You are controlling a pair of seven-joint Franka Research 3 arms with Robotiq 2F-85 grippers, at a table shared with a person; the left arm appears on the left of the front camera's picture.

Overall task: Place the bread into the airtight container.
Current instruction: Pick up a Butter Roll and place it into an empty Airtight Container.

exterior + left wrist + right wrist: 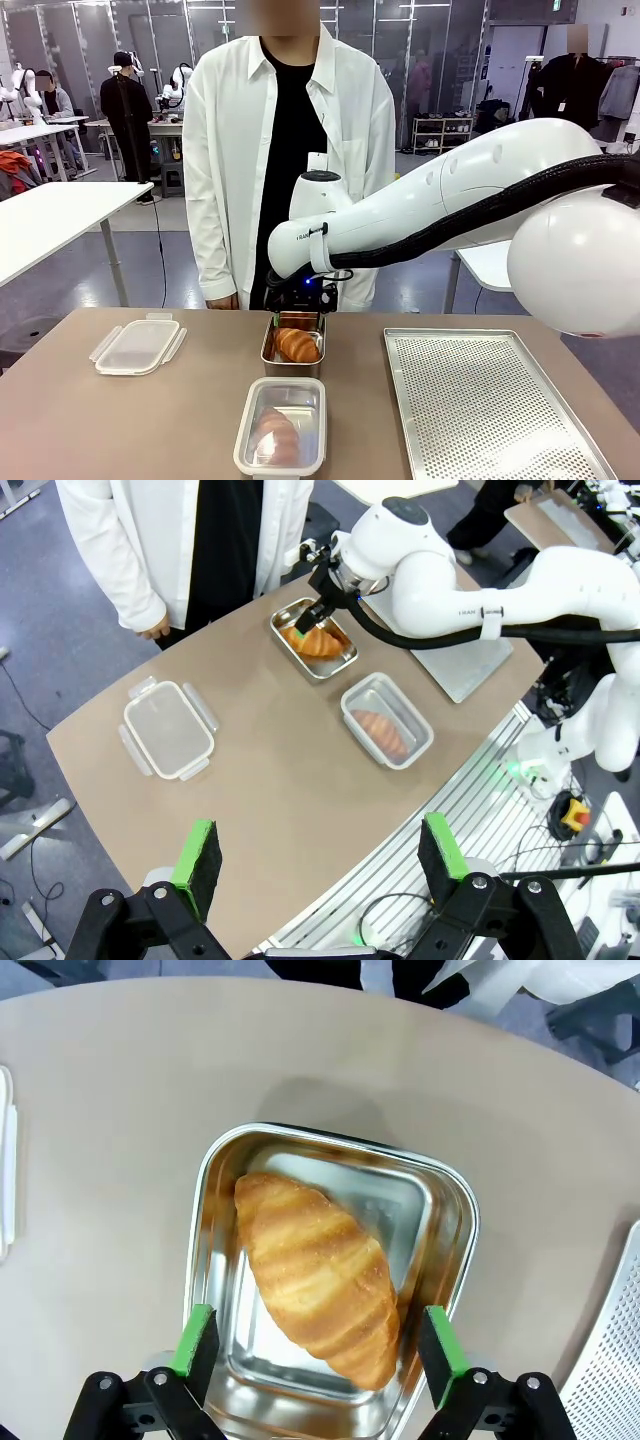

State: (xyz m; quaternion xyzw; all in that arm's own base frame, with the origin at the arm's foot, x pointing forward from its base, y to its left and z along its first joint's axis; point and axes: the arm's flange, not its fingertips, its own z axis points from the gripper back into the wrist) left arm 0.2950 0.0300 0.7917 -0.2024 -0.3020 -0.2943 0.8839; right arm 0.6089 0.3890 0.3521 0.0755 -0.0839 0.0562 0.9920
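A golden croissant, the bread [298,345] [320,1280], lies in a steel tin [268,345] [455,1220] at the table's far middle. My right gripper [300,300] [318,1345] hangs open just above it, one green pad [197,1338] on each side of the croissant, not touching. In front of the tin stands the clear airtight container [247,430] [420,725] with another bread [275,432] [380,730] inside, covered. My left gripper [320,852] is open and empty, high above the table's near edge.
A clear lid [137,345] [167,730] lies at the left. A perforated metal tray [490,400] [470,670] takes up the right side. A person in a white shirt stands at the far edge, one hand [224,300] near the table.
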